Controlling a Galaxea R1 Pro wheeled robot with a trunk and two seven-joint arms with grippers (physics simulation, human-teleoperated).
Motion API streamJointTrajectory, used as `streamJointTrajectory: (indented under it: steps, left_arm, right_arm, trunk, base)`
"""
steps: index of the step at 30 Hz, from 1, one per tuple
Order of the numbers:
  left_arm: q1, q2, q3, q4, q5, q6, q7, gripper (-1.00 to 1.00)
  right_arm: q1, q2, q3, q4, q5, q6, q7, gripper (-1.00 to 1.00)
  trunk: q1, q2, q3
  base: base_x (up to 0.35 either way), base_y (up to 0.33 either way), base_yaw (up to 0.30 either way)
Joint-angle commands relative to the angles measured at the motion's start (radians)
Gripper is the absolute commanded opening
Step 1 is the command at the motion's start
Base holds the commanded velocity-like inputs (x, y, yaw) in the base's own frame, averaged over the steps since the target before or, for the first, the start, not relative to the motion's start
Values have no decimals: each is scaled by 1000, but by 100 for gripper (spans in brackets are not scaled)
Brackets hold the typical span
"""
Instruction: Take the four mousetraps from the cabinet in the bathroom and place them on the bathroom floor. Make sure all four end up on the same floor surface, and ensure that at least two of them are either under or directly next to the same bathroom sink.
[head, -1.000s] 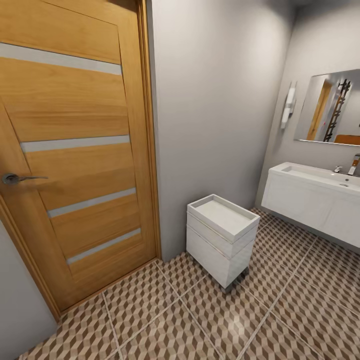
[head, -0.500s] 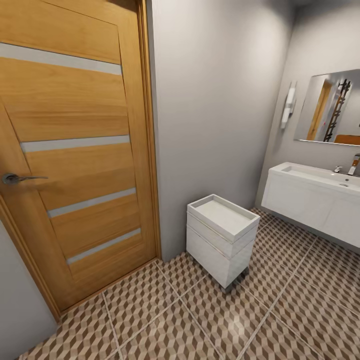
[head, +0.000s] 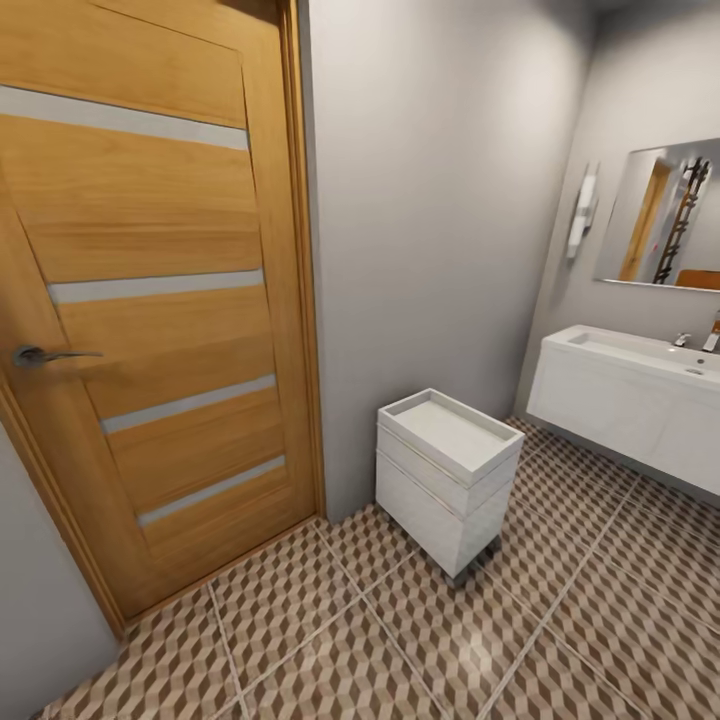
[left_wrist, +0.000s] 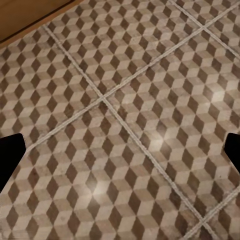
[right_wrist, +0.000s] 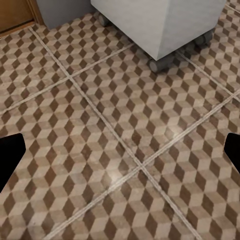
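Both pincers were seen spread wide w/ nothing held: the left gripper (left_wrist: 120, 152) showed only dark fingertips (left_wrist: 10, 155) at the frame edges of its wrist view, over bare bathroom floor (left_wrist: 125, 100); the right gripper (right_wrist: 120, 152) likewise, tips apart, above tile near the castors of the small white drawer unit (right_wrist: 160, 20). In the head view the drawer unit (head: 445, 475) stood approx. centre, the wooden door (head: 150, 300) at 9 o'clock, and the sink (head: 640, 390) on its white vanity at 3 o'clock, w/ a mirror (head: 660, 215) above it. No mousetraps or orange-brown cabinet could be made out, so their position rel. to either pincer could not be told; the sink was judged well apart from both grippers, off toward 2–3 o'clock. Risks judged from here: the white unit might be mistaken for the cabinet, costing time; the base might clip the unit or door frame while turning in the tight space; the low-held arms might scrape the tile if the trunk were lowered.
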Motion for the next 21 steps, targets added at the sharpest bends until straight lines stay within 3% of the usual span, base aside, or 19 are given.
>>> streamJointTrajectory:
  steps: [1, 21]
  left_arm:
    - [0, 0, 1, -1, 0, -2, 0, 100]
    - [0, -1, -1, -1, 1, -2, 0, 100]
  right_arm:
    - [-1, 0, 1, 1, 1, -3, -1, 100]
    - [-1, 0, 1, 1, 1, -3, -2, 100]
  trunk:
    - [0, 0, -1]
    - [0, 0, -1]
  base:
    - [0, 0, 184]
    - [0, 0, 245]
